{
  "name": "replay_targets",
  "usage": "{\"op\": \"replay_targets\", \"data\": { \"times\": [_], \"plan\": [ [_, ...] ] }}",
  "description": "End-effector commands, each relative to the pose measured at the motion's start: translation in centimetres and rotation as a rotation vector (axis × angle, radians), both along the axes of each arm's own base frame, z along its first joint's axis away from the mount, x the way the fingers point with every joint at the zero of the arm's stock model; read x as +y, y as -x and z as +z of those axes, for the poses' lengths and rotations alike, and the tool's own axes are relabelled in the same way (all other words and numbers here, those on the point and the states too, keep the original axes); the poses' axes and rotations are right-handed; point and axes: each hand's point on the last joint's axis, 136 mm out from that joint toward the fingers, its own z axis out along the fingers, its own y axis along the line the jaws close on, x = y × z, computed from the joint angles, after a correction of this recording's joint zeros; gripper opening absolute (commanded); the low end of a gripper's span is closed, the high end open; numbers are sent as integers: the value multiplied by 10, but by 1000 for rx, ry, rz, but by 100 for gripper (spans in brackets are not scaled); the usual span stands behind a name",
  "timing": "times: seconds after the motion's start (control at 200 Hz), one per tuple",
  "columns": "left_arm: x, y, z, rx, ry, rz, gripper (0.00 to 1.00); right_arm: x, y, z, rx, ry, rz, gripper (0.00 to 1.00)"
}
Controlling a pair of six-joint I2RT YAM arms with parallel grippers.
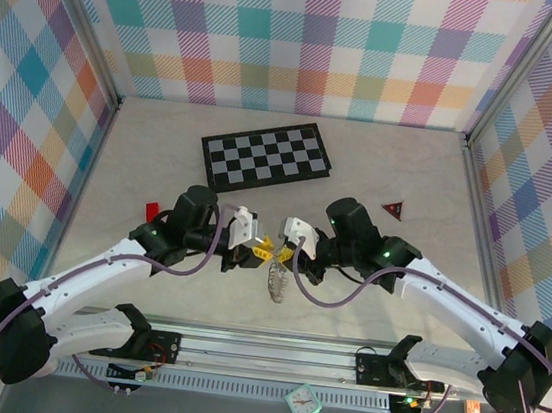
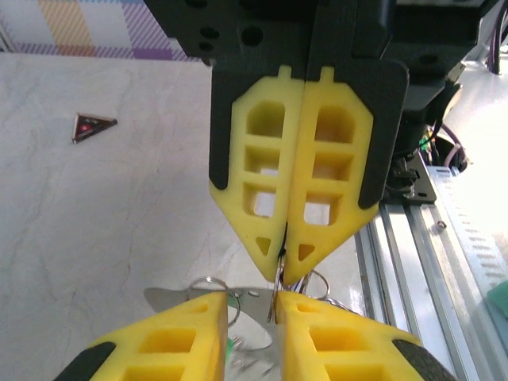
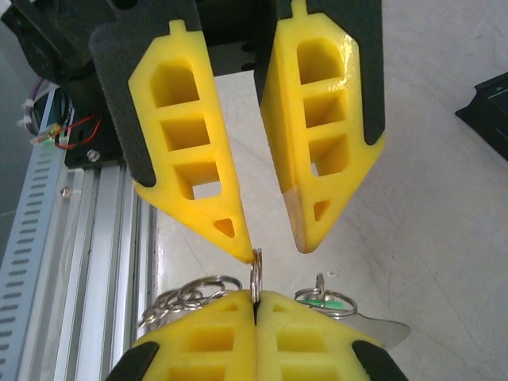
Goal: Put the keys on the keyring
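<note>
**Keyring (image 3: pixel 255 271) clamped in R gripper (image 3: pixel 255 300), L gripper (image 3: pixel 275 246) narrowly open**

I see both grippers tip-to-tip over the near-centre of the table (image 1: pixel 411 173).

R fingers are pressed flat together w/ the ring wire pinched at the tips. The wire stands on edge and pokes out toward L.

L jaws stand a small gap apart, not closed on the wire. One L fingertip (image 3: pixel 244 248) touches the top of the wire; the other stands just beside it, apart.

The rest of the keyring (small silver rings + keys) bunches around the R tips and, in the top view, hangs below both grippers.

Green key head (image 3: pixel 327 301) sits just beside the R finger inside a small ring, w/ a silver blade next to it. Can't tell if it's threaded on the main loop.

Chessboard (image 1: pixel 267 155) is at the far side, well apart. Dark red triangle (image 1: pixel 393 209) is to its right, small red block (image 1: pixel 152 212) near the L arm.
</note>
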Motion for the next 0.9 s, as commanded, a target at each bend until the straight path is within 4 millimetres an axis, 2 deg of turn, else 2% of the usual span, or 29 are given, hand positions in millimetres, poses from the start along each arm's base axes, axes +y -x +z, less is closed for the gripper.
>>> {"op": "replay_targets", "data": {
  "times": [0.0, 0.24, 0.4, 0.62, 0.69, 0.77, 0.895],
  "plan": [
    [-2, 7, -1, 4, -27, -42, 22, 3, 6, 12, -27, -4, 69, 0],
    [-3, 7, -1, 11, -28, -55, 22, 15, 8, 19, -29, -13, 110, 0],
    [-4, 6, 3, -1, -18, -53, 19, 18, 10, 16, -28, 5, 126, 0],
    [-5, 8, 6, 3, 2, -61, 1, 18, 10, 19, -31, -21, 114, 0],
    [-6, 9, 7, 8, 14, -67, 0, 15, 4, 23, -36, -61, 66, 12],
    [-7, 10, 9, 9, 41, -67, 0, 9, -3, 28, -25, -119, 7, 21],
    [-8, 13, 9, 13, 85, -71, 0, 2, -7, 27, 21, -184, -59, 23]
  ]
}}
